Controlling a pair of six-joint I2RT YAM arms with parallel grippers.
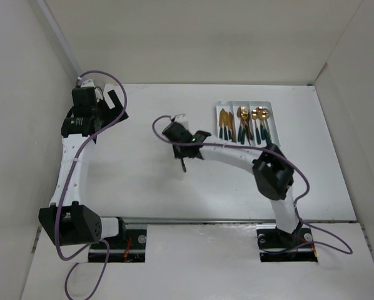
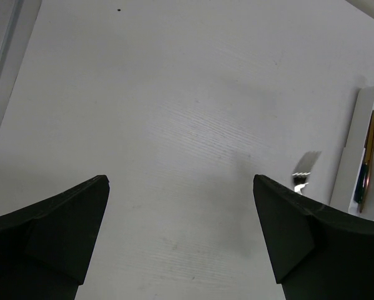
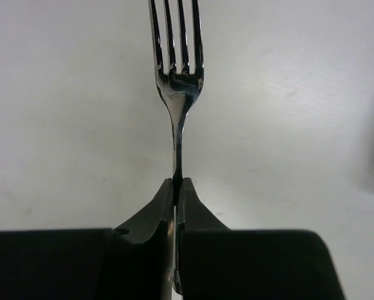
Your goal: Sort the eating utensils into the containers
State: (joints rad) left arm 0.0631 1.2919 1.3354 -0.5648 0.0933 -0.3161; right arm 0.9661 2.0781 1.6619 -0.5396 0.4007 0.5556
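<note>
My right gripper (image 3: pixel 176 182) is shut on the neck of a silver fork (image 3: pixel 177 81), tines pointing away, held over the bare table. In the top view this gripper (image 1: pixel 177 134) is near the table's middle, left of the white tray (image 1: pixel 231 104). The tray's three compartments hold gold utensils with dark teal handles (image 1: pixel 225 124), (image 1: pixel 244 122), (image 1: pixel 260 119). My left gripper (image 1: pixel 115 103) is open and empty at the far left; its fingers (image 2: pixel 62 225) frame bare table. The left wrist view also shows the fork's tines (image 2: pixel 301 180) and the tray's edge (image 2: pixel 353 156).
White walls (image 1: pixel 24 94) enclose the table on the left, back and right. A purple cable (image 1: pixel 159 122) loops beside the right wrist. The arm bases (image 1: pixel 281 237) sit at the near edge.
</note>
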